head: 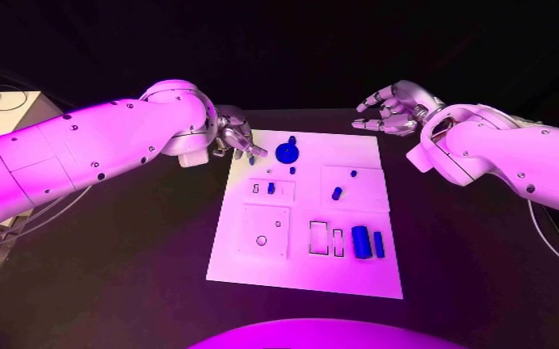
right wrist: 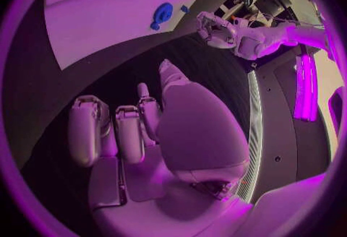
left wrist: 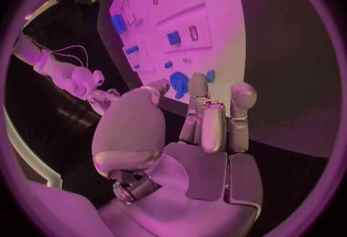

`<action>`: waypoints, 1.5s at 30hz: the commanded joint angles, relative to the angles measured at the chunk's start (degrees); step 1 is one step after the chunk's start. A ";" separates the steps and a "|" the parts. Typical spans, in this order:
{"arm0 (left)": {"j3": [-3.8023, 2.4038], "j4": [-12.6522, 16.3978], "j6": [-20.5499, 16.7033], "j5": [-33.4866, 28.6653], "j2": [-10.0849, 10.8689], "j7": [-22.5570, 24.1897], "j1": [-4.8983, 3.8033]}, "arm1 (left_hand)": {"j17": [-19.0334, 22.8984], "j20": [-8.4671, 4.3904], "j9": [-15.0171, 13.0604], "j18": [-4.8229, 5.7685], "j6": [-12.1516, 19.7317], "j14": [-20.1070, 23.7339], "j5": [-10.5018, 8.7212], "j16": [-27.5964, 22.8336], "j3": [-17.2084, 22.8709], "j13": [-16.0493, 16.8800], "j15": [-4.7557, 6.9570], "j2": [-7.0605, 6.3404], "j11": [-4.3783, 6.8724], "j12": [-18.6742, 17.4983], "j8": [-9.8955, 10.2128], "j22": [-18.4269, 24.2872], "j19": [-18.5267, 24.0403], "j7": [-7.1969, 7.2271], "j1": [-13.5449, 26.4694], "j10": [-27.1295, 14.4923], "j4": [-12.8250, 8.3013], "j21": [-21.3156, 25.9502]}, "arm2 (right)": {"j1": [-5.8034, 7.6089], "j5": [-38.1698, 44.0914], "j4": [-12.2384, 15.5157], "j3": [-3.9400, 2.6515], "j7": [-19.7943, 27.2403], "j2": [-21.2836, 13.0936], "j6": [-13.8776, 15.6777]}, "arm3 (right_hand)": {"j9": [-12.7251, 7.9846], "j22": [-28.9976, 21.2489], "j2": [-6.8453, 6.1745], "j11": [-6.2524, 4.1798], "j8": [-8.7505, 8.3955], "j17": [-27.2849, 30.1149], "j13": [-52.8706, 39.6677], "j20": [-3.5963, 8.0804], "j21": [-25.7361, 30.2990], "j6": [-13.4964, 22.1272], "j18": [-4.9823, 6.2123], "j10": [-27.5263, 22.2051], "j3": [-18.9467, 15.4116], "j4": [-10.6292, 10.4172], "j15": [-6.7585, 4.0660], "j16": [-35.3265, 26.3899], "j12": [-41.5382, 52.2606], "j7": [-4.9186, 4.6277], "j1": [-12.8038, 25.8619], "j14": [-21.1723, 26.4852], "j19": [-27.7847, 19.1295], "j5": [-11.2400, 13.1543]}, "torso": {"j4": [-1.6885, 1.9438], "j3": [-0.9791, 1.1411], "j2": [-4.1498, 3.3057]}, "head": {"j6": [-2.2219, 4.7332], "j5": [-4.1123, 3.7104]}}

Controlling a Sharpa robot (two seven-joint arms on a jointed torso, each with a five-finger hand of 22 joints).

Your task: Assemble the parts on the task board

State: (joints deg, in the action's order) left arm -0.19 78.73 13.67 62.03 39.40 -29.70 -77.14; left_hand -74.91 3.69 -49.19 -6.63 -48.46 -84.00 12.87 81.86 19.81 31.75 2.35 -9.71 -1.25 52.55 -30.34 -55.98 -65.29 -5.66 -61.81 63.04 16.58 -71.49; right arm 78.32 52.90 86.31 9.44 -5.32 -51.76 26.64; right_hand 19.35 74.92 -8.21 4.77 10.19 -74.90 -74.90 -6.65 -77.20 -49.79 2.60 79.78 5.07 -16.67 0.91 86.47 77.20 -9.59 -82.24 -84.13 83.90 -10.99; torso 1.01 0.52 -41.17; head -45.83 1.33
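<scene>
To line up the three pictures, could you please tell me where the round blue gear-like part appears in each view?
Head view: the round blue part lies near the task board's far edge, just beyond the left robot hand.
Left wrist view: just past that hand's fingertips, at.
Right wrist view: at the board's edge, with the left robot hand beside it.
Shared landmark: the left robot hand.

Parts lie on the task board, mid-table
</scene>
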 commanded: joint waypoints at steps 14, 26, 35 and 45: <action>-0.22 -9.78 0.84 -2.84 -2.82 1.29 -1.62 | -0.54 0.96 3.12 -0.58 0.32 -0.78 0.36 0.26 -1.66 -0.23 -0.74 0.12 -0.63 0.84 2.00 -0.90 -0.93 -0.50 -0.13 0.08 0.26 -0.18 | -0.02 -0.71 -0.26 -0.02 0.60 0.08 0.28 | 0.04 9.02 -0.10 0.02 0.26 -7.61 -3.47 0.16 0.23 0.49 0.43 -0.32 0.29 0.05 -0.40 -0.30 -0.36 -0.11 0.59 -3.78 -0.20 -0.29 | 0.00 0.01 -0.10 | 0.58 0.33; 2.06 -16.58 3.39 -3.68 -7.05 1.40 -1.63 | -0.58 1.00 3.38 -0.55 0.28 -0.79 0.48 0.32 -1.60 -0.28 -0.74 0.39 -0.60 0.85 2.08 -1.10 -1.07 -0.46 -0.56 -0.05 0.11 -0.27 | -0.02 -0.94 -0.22 -0.02 1.04 0.34 1.18 | 0.04 8.73 0.06 -0.05 0.52 -7.01 -0.45 0.21 0.90 0.70 0.56 -2.89 0.61 0.16 -0.47 -0.69 -3.77 -0.06 0.51 -3.61 -0.46 -0.46 | -0.01 -0.02 -0.10 | 0.40 0.62; 3.26 -19.20 3.51 -4.91 -9.26 1.66 -1.40 | -0.84 1.01 3.53 -0.47 0.30 -0.89 0.53 0.48 -1.53 -0.31 -0.74 0.57 -0.60 0.86 2.15 -1.47 -1.34 -0.46 -0.85 -0.13 0.09 -0.48 | -0.02 -3.74 -0.39 -0.02 2.93 0.62 3.43 | 0.03 3.75 -0.23 -0.39 1.79 1.02 10.58 0.60 11.47 1.90 2.56 -9.92 2.34 0.14 -0.89 -6.51 -15.85 0.16 0.07 -1.01 -4.85 -0.81 | -0.05 0.00 -0.13 | 0.38 0.67; 3.60 -20.08 3.82 -5.63 -10.33 1.87 -1.27 | -0.88 1.01 3.56 -0.47 0.31 -0.90 0.53 0.50 -1.53 -0.32 -0.74 0.60 -0.61 0.86 2.16 -1.48 -1.35 -0.46 -0.89 -0.15 0.09 -0.48 | -0.01 -8.52 -0.89 -0.02 5.35 0.92 5.14 | 0.21 -23.44 -1.77 0.94 4.04 34.52 39.31 -0.35 55.78 4.62 7.91 -21.26 7.88 0.15 0.27 -47.68 -46.44 -0.73 0.75 12.58 -18.56 -2.03 | 0.02 0.08 0.01 | 0.36 0.74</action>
State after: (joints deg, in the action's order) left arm 3.42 58.70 16.13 57.26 29.30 -28.73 -78.43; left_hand -74.91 4.63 -45.72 -6.63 -48.01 -84.04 13.32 82.13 18.49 31.53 1.91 -9.44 -1.66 53.05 -28.56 -57.39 -66.24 -6.12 -62.64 63.08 16.83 -71.65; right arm 78.32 47.58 85.54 9.44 -2.38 -50.91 30.13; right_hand 19.51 51.63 -9.45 5.65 14.21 -40.65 -35.76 -7.05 -21.69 -45.38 9.74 58.82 12.96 -16.54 1.13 39.15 31.02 -10.47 -81.37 -71.79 65.49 -12.94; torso 0.97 0.56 -41.25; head -45.50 2.04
